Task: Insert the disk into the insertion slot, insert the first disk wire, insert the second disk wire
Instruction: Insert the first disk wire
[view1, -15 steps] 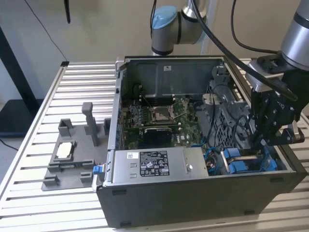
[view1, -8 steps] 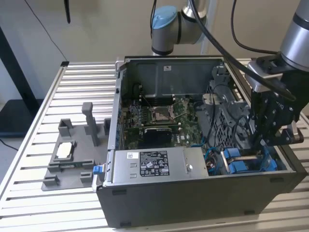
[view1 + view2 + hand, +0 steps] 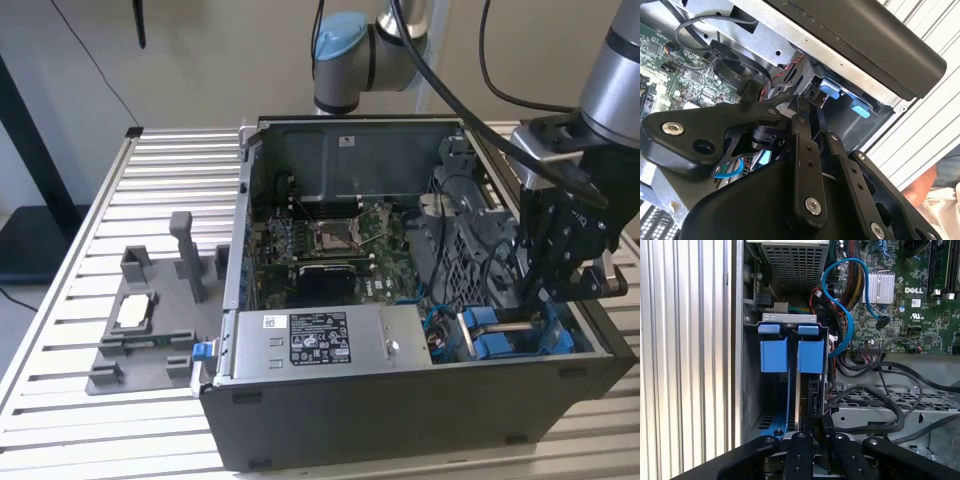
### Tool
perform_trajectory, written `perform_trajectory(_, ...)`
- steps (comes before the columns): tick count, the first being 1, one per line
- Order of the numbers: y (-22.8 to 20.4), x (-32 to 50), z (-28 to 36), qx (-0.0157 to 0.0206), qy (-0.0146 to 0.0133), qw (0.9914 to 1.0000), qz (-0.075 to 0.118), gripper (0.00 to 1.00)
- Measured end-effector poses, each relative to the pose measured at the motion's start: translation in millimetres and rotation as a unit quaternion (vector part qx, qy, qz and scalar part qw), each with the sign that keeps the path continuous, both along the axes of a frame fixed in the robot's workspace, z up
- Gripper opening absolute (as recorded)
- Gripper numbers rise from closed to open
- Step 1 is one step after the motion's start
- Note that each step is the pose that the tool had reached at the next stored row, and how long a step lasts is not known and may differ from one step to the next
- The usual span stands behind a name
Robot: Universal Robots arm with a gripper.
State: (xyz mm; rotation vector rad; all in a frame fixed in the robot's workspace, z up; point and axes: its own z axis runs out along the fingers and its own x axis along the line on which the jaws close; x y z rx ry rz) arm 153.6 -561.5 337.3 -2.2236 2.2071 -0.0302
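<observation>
The slatted aluminium table (image 3: 160, 180) bears two things. In the exterior view an open dark grey computer case (image 3: 400, 400) lies on its side across the middle and out toward 3 o'clock. At 9 o'clock from the case, just beside it, sits a grey plastic fixture (image 3: 150, 340) with upright posts, and a small silver square part (image 3: 135, 312) rests on it.
</observation>
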Motion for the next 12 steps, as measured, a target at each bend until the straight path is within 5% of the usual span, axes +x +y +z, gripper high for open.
perform_trajectory(12,-0.1,0.0,-6.1,-0.0005,-0.0001,0.99997,-0.008,0.19)
